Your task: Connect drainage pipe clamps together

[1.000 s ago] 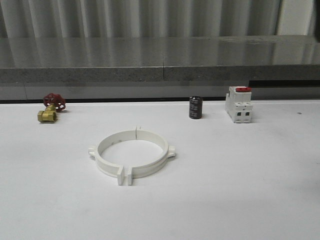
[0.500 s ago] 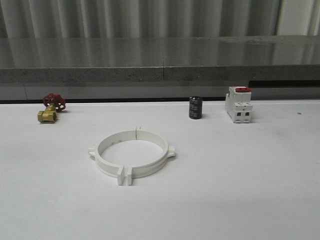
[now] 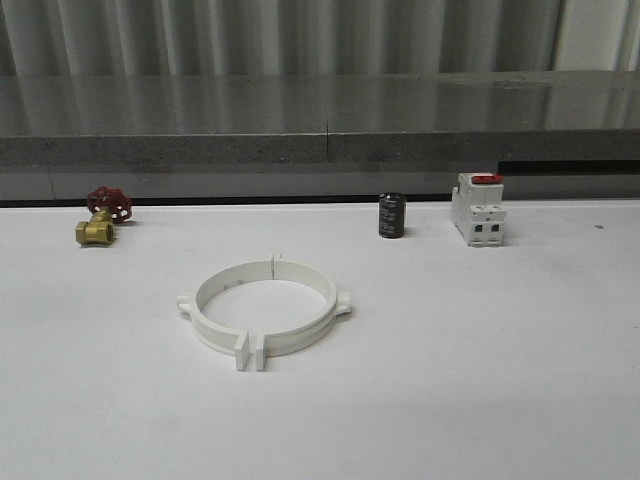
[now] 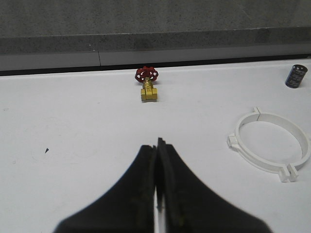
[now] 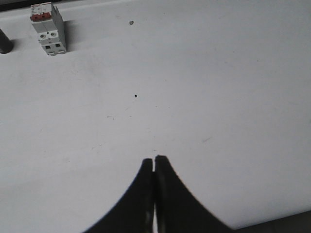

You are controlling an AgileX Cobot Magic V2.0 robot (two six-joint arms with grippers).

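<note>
Nothing has visibly moved since the earlier front pictures: the ring and the small parts lie where they lay a second ago.

Largest is the white surface, bare over most of its near and right-hand stretch, with a dark strip and a grey ledge along its far edge. On it, left of centre, the drainage pipe clamps lie flat as one wide ring: the two half-rings meet at a pair of flat tabs on the near side, a thin gap between the tabs, and again at a seam on the far side, with a small lug sticking out at each flank. Open room surrounds the ring on every side.

Both claws are closed and hold nothing. The left claw has its dark fingers pressed together above bare surface, well apart from the ring, which lies off to its right. The right claw is likewise pinched together over bare surface.

Near the far edge to the right stands the white block with a red top; beside it, to its left, a small dark cylinder. At far left sits a brass valve with a red handwheel.
</note>
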